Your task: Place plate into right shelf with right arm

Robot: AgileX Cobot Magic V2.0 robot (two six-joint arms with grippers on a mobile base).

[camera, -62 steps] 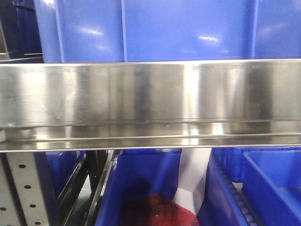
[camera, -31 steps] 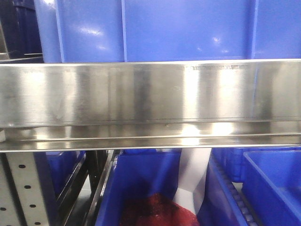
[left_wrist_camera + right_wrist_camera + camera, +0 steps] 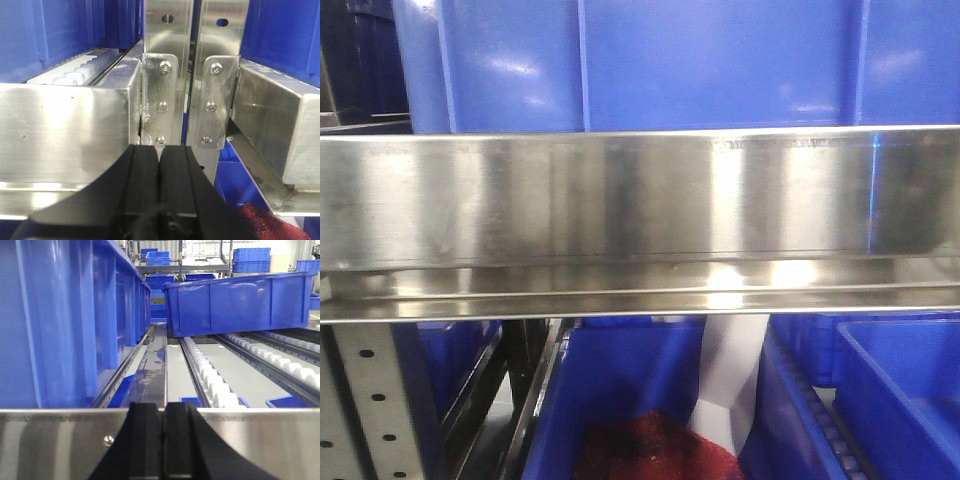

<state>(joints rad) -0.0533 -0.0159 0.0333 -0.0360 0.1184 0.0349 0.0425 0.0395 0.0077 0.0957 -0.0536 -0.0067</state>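
Note:
The plate is out of view in every frame. The right shelf's wide brushed-steel front rail (image 3: pixel 640 200) fills the front view, with blue bins (image 3: pixel 650 60) above and below it. My right gripper (image 3: pixel 163 407) is shut and empty, held in front of the steel rail (image 3: pixel 60 440), looking along the shelf's roller lane (image 3: pixel 210 377). My left gripper (image 3: pixel 160 150) is shut and empty, facing two perforated steel uprights (image 3: pixel 167 75) between two rails.
A tall blue bin (image 3: pixel 65 320) stands on the left of the lane and another blue bin (image 3: pixel 240 300) sits further back on the rollers. A red mesh object (image 3: pixel 650 450) lies in a lower bin. A perforated upright (image 3: pixel 365 400) stands at lower left.
The reflections on the steel rail have shifted slightly at the right; nothing else differs.

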